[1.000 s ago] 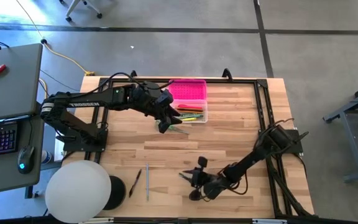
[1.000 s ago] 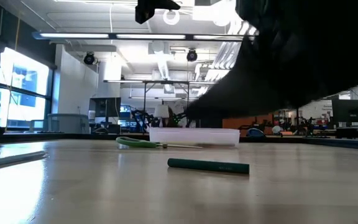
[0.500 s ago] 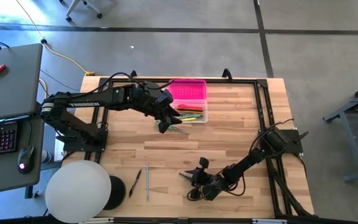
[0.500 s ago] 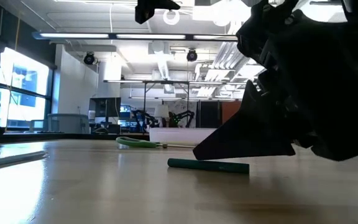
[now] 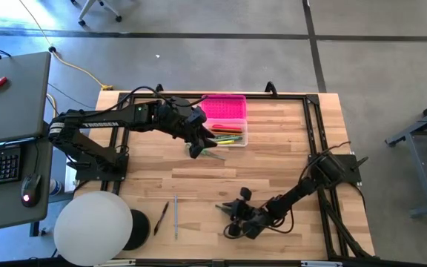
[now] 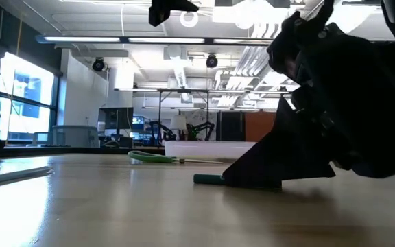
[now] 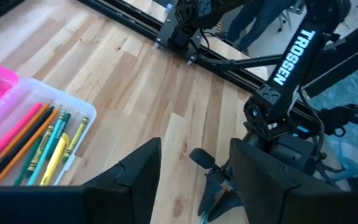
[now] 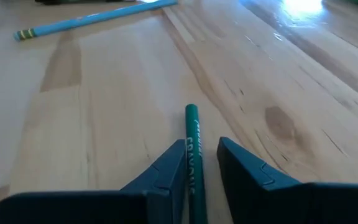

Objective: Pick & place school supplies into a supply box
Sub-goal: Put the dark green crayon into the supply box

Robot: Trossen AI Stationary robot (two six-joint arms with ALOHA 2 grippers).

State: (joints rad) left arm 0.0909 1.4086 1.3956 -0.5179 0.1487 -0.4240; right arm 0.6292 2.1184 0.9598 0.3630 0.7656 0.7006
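Hidden for most of its length in the low view: a dark green pencil (image 6: 209, 179), only one end poking out from under the right gripper (image 8: 199, 163), which fills that side of the picture as a black mass. Cut off in the right wrist view too — the green pencil (image 8: 193, 142) runs down between the two blue-grey fingers (image 8: 161, 177) and out of sight, gold lettering on its side only partly legible. Fingers narrowly parted, one on each side of the shaft; whether they already press on it cannot be told. Long axis in line with the fingers, free end pointing away from the wrist toward a light blue pencil (image 8: 92, 20) lying crosswise farther off on the wood.

From above, right gripper (image 5: 232, 213) low over the front middle of the table (image 5: 288, 141), the pencil itself too small to make out there. Supply box (image 5: 227, 122) at the back centre, pink lid open, clear base holding orange, yellow, green and pink pencils lying side by side. Left gripper (image 5: 196, 145) hovering just beside the box's front corner, fingers half open with nothing between them. Green-handled scissors (image 6: 151, 158) flat on the table in front of the box — handles toward the left arm
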